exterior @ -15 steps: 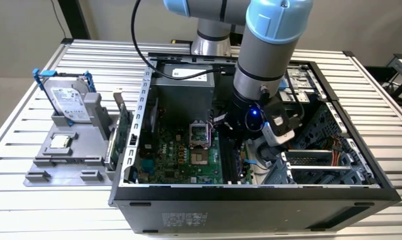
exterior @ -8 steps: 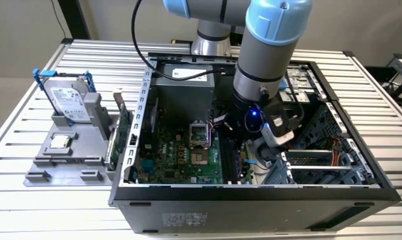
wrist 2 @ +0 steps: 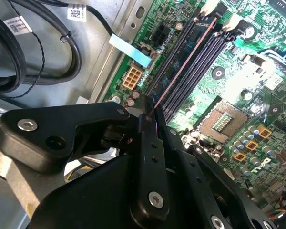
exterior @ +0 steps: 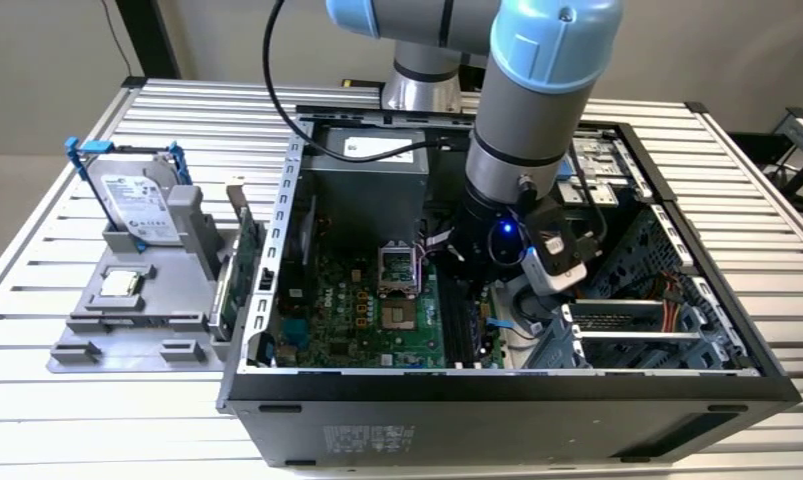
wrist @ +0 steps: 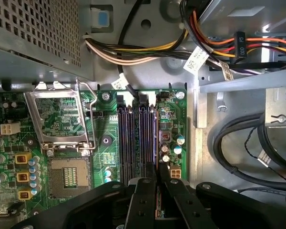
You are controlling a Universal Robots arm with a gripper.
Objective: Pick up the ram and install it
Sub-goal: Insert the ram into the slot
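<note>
The ram (wrist 2: 181,71) is gripped edgewise by the end effector (wrist 2: 150,112) above the motherboard's black slots (wrist: 136,138). If tilted, it could be jammed or a latch missed.

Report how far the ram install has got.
Done: the ram is picked up and carried into the open computer case. In hand: the gripper is shut on its near end, and in the second wrist view the stick lies edge-on along the black memory slots beside the empty CPU socket. Left: whether it is fully seated cannot be told; the white slot latches look open.
</note>
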